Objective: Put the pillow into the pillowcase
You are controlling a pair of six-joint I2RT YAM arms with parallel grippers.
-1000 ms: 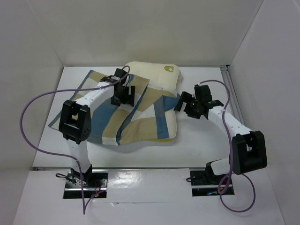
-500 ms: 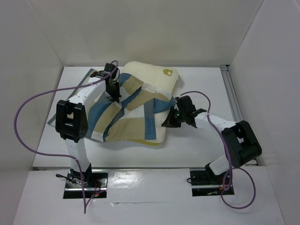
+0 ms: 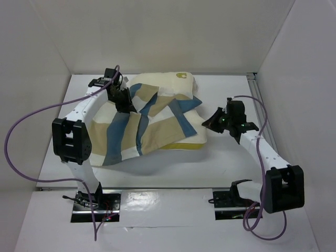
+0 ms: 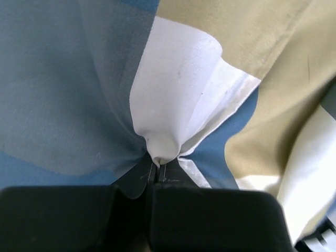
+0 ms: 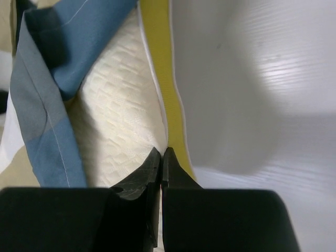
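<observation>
At the pillow's edge, my right hand (image 5: pixel 161 153) is closed, pinching it — left hand (image 4: pixel 156 167) pinches the pillowcase (image 4: pixel 178 94); insertion looks barely begun.

I see the large checked fabric pillowcase (image 3: pixel 126 136) in big squares of blue, tan and cream-white. The soft rectangular pillow (image 3: pixel 163 84) is plain cream with a fine woven relief, a bright yellow band along its edge and a small yellow mark near its far corner. The flat table (image 3: pixel 210 163) under them reads white.
</observation>
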